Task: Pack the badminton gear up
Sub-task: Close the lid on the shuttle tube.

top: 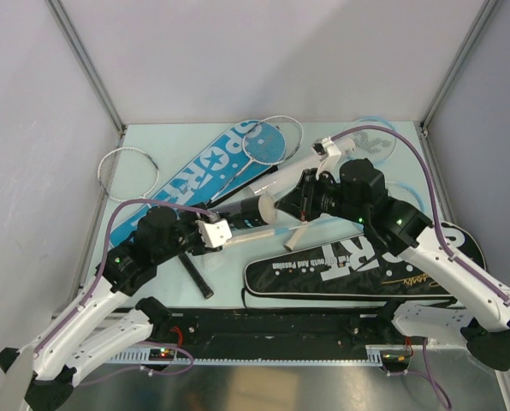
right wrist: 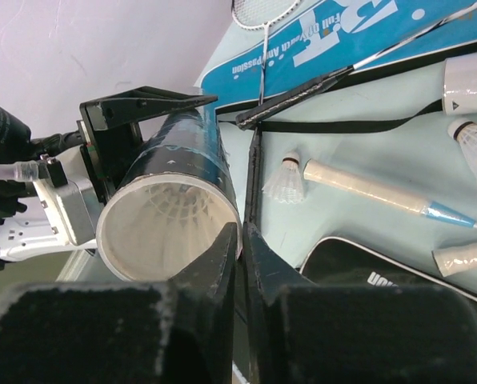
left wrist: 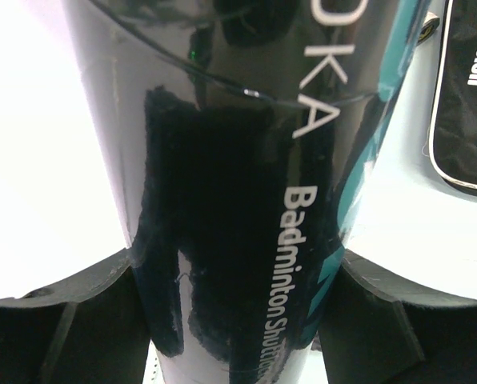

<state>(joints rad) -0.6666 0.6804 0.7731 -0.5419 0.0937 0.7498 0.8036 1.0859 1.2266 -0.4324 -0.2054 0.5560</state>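
Inside, the black tube (right wrist: 192, 138) holds a shuttlecock (right wrist: 174, 218).

Black tube (right wrist: 192, 144) horizontal, open mouth showing feathers (right wrist: 174, 214) inside; loose shuttlecock (right wrist: 286, 181) beside white racket grip (right wrist: 365, 186).

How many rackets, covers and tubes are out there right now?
Rackets: 4, two white rackets and two light-blue rackets
Covers: 2, a blue cover and a black cover
Tubes: 2, a black tube and a white tube
Total: 8
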